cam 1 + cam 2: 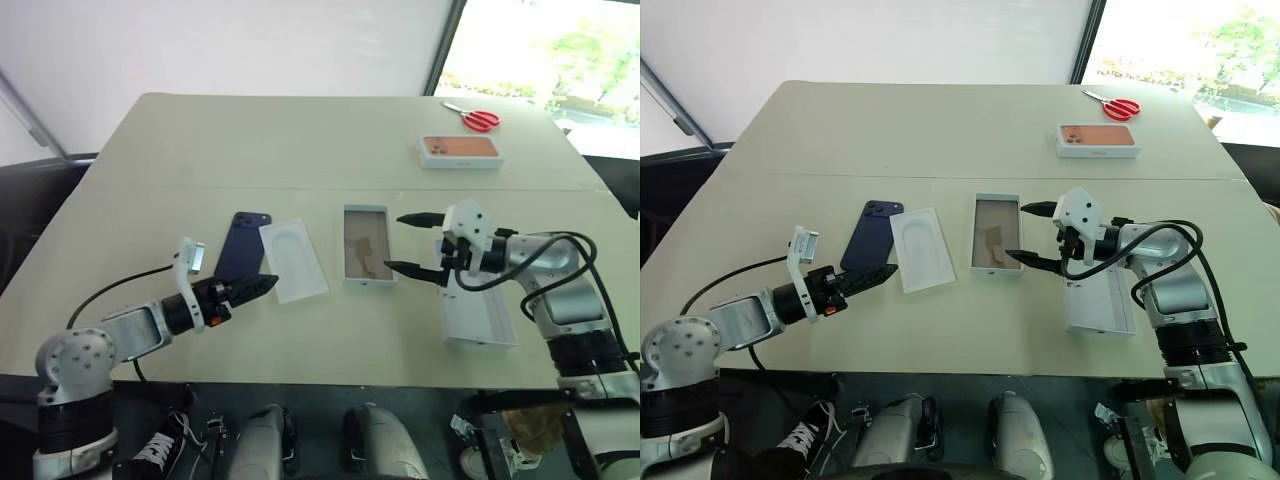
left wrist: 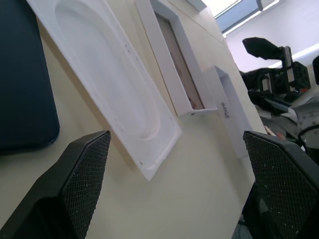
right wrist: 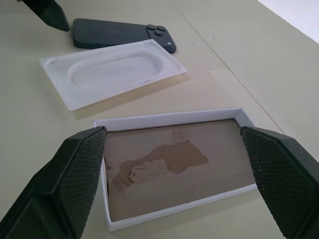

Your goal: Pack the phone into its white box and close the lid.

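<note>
The phone [image 1: 243,246] lies face down on the surface [image 1: 300,140], its camera cluster at the far end, its long right edge just beside a thin white insert [image 1: 293,260] with a rounded recess. The insert sits slightly askew, and a strip of bare surface separates it from the white box [image 1: 365,243], which lies open with its torn brownish floor showing (low walls all round, nothing inside).

The left hand [image 1: 262,286] hovers at the near ends of the phone and the insert, fingers spread wide and empty; in its wrist view the insert's near corner lies between the two black fingers [image 2: 82,172].

The right hand [image 1: 413,241] is also open and empty, one fingertip off the box's far right corner, the other off its near right corner, so the box's right wall faces the gap between them. From its wrist view the box lies between the fingers [image 3: 82,164], with the insert and phone beyond.

The lid [image 1: 478,318] rests inside up near the front edge of the surface, to the right of the box and partly under the right arm.

Far back on the right lie an orange-pictured box [image 1: 459,151] and red scissors [image 1: 474,117], well apart from everything else; the middle and far left of the surface are bare.
</note>
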Controlling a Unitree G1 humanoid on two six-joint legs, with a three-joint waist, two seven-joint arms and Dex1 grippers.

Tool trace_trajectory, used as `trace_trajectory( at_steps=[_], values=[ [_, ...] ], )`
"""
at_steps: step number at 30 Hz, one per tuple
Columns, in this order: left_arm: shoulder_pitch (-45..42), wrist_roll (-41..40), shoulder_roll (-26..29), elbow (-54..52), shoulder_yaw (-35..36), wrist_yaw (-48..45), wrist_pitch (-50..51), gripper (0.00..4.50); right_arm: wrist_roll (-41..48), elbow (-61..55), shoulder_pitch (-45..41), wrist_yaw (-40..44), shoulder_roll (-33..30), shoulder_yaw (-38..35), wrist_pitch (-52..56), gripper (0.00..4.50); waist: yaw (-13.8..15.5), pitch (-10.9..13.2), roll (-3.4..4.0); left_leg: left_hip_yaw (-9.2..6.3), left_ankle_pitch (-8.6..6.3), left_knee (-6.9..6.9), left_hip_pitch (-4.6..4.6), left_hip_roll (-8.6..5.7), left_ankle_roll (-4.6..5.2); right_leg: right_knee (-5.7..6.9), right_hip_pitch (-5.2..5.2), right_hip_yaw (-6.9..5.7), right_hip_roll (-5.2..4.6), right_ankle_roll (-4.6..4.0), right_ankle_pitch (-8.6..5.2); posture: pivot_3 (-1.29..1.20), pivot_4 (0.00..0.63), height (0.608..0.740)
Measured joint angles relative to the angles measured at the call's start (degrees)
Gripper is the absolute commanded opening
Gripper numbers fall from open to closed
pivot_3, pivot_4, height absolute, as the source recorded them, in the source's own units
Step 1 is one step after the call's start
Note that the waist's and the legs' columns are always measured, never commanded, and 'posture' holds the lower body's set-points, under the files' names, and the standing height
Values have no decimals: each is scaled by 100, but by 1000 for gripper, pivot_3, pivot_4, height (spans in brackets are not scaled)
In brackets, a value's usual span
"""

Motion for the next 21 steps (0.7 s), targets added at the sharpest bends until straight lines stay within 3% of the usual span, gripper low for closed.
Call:
trace_trajectory(
  at_steps=[5,10,21],
  values=[
    [36,192,-30,167,-29,333,-30,4476,-30,9,56,-65,0,-5,-44,4500,13,1,-1,0,0,0,-1,0,0,-2,1,0,0,-1,-1,0,150,740],
    [-182,89,-569,598,-28,553,-34,4476,-42,29,55,-181,60,2,-120,4500,20,0,-3,-2,0,2,-1,0,1,-3,2,0,0,-1,-1,0,150,740],
    [-364,87,-1004,809,-49,799,-160,4476,-248,258,-57,-247,61,1,-343,4500,25,0,-4,-3,-1,3,0,-1,1,-3,6,0,0,-1,-1,0,150,740]
  ],
)
